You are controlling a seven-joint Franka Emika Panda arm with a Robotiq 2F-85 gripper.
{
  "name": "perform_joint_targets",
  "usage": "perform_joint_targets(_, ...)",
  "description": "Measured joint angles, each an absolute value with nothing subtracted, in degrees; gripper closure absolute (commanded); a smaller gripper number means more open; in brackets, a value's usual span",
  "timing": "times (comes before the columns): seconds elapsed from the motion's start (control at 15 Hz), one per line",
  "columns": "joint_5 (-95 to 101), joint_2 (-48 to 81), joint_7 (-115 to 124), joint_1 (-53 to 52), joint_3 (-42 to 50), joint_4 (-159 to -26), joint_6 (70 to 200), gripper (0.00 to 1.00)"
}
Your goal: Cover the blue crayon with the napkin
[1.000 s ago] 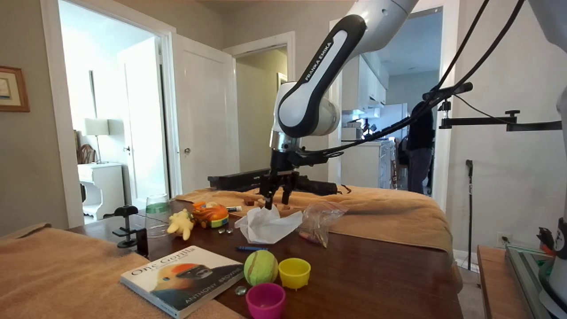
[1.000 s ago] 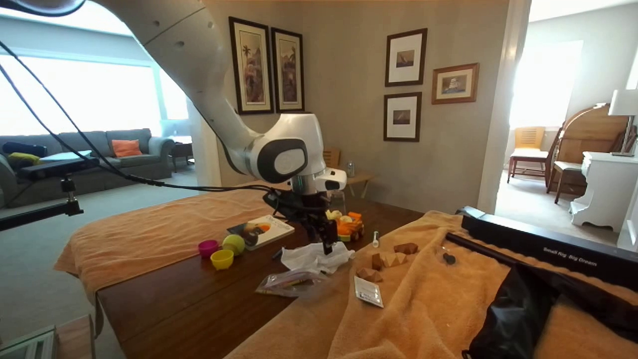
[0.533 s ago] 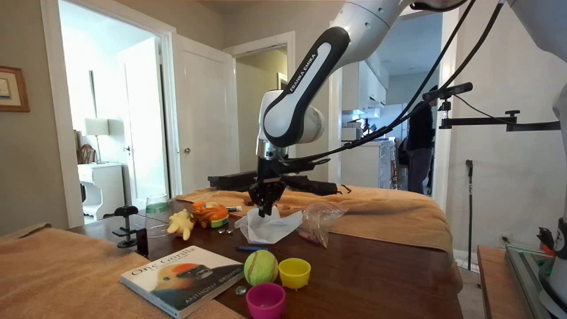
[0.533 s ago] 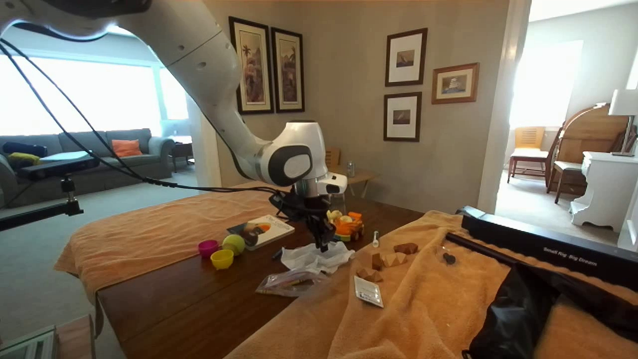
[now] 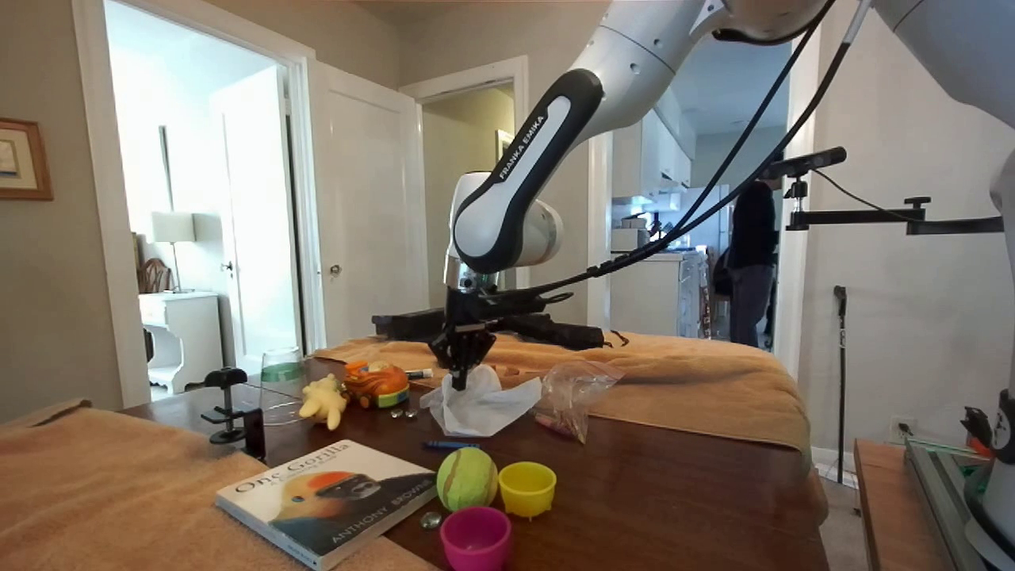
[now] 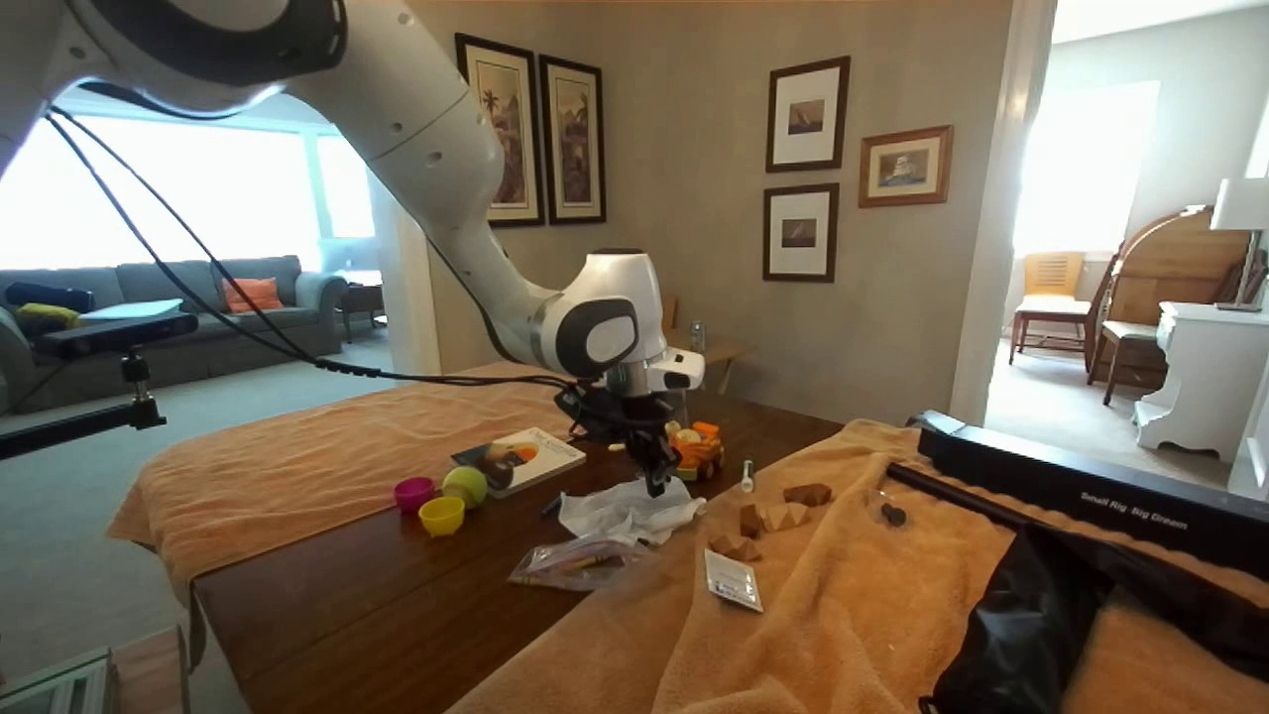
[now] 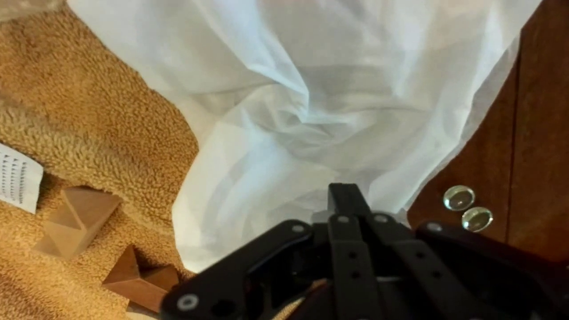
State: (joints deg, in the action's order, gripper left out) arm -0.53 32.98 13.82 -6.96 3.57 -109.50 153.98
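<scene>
The crumpled white napkin (image 5: 485, 411) lies on the dark table; it also shows as a white sheet (image 6: 627, 512) in an exterior view and fills the middle of the wrist view as napkin folds (image 7: 284, 129). Just off its near edge rests the blue crayon (image 5: 451, 445), uncovered; the wrist view does not show it. My gripper (image 7: 344, 186) is shut, its fingertips together with no napkin visible between them. Both exterior views place the gripper (image 5: 459, 385) over one edge of the napkin, pointing down. Whether the tips touch the paper I cannot tell.
Close to the crayon are a tennis ball (image 5: 467, 479), a yellow cup (image 5: 527, 488), a pink cup (image 5: 476, 538) and a book (image 5: 325, 500). A clear plastic bag (image 5: 575, 396) adjoins the napkin. An orange toy (image 5: 377, 384) and glass beads (image 7: 459, 198) lie nearby.
My gripper has gone from open to shut. The arm has moved left in an exterior view, across the napkin toward the orange toy. Napkin and crayon look unmoved.
</scene>
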Motion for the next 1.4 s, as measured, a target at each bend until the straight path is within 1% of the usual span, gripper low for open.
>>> perform_joint_targets(0.73,-1.4,39.7,13.4,-4.9,0.2,-102.5,154.0,1.0)
perform_joint_targets(0.8,-1.4,39.9,13.2,-4.9,0.1,-102.1,154.0,0.74)
perform_joint_targets(0.87,-1.4,40.0,13.0,-4.9,0.0,-101.9,153.9,0.72)
perform_joint_targets(0.93,-1.4,40.1,12.9,-4.9,0.0,-101.7,153.9,0.67)
perform_joint_targets(1.4,-1.3,40.1,11.3,-6.1,-0.5,-101.6,153.3,0.16)
